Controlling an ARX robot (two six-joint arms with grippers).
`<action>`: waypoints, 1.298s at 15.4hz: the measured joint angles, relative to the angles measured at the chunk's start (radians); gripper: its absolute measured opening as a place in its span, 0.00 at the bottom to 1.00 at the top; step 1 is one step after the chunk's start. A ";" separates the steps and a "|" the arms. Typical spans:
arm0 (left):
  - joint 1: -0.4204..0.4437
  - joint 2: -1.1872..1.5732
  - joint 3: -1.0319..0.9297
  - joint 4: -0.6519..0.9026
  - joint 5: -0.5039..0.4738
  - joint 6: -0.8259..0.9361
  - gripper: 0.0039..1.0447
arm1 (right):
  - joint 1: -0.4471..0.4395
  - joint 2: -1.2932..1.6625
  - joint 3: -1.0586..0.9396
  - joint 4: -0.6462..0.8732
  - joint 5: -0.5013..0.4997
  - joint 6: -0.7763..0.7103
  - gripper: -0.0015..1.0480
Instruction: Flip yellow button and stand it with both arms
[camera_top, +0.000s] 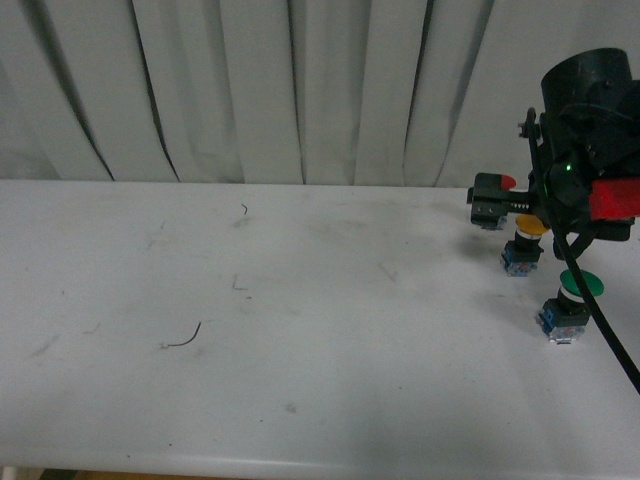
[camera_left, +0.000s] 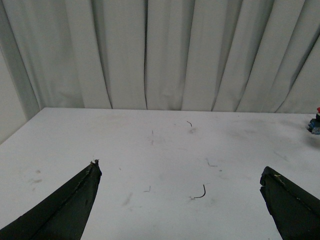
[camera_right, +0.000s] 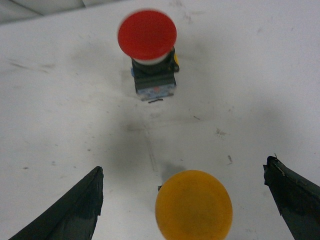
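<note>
At the table's (camera_top: 300, 330) far right, near the curtain (camera_top: 300, 90): yellow button (camera_top: 530, 228) upright, cap up on its blue-and-clear base, red-capped switch (camera_top: 507, 182) just behind and larger green-capped switch (camera_top: 581, 284) nearer the camera. Directly above, right gripper (camera_right: 187, 197), jaws spread wide, both fingertips (camera_right: 80, 205) well clear of the orange cap (camera_right: 194, 204) sitting between them, nothing pinched. Off to the other side, left gripper (camera_left: 180, 200) likewise spread and holding nothing, over bare table far from the cluster, with only a glimpse of a switch at the edge of its view. Judged from this: button apparently standing already, so either release just completed or a grasp about to begin; cannot tell which. If a grasp, calls for lowering around the black collar without nudging the red-capped neighbour, then closing gently; if done, calls for lifting straight up and away without clipping the cap.
</note>
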 joint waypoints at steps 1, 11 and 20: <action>0.000 0.000 0.000 0.000 0.000 0.000 0.94 | -0.001 -0.047 -0.033 0.022 -0.011 0.001 0.94; 0.000 0.000 0.000 0.000 0.000 0.000 0.94 | -0.105 -1.186 -0.870 0.473 -0.377 -0.129 0.94; 0.000 0.000 0.000 0.000 0.000 0.000 0.94 | -0.111 -1.614 -1.334 0.464 -0.206 -0.230 0.08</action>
